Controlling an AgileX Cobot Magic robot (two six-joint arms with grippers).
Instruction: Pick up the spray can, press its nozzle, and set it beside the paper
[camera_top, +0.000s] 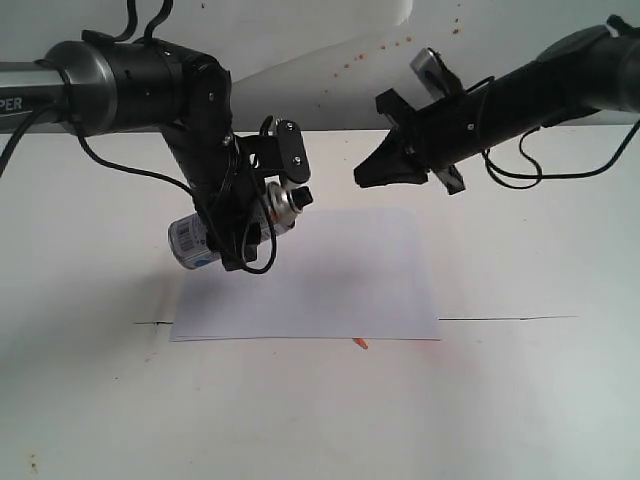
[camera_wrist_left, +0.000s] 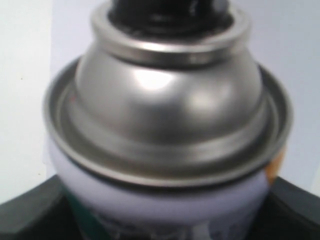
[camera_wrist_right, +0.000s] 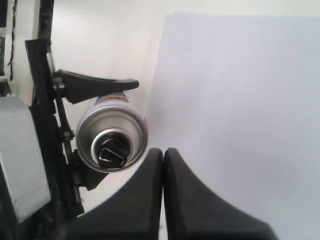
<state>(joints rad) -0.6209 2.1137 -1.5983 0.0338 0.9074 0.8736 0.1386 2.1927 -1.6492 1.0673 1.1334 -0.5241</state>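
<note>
1. White tabletop fills the scene, with the paper lying flat on it.
2. The left gripper grasps the spray can around its body.
3. The can hangs clear of the table, tipped almost onto its side, over the paper's left edge.
4. Its black nozzle faces the right gripper.
5. The right gripper is clenched and empty, its tips near the nozzle but apart from it.

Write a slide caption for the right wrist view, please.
Shut right pincer faces the nozzle of the spray can held by the left pincer.
</note>
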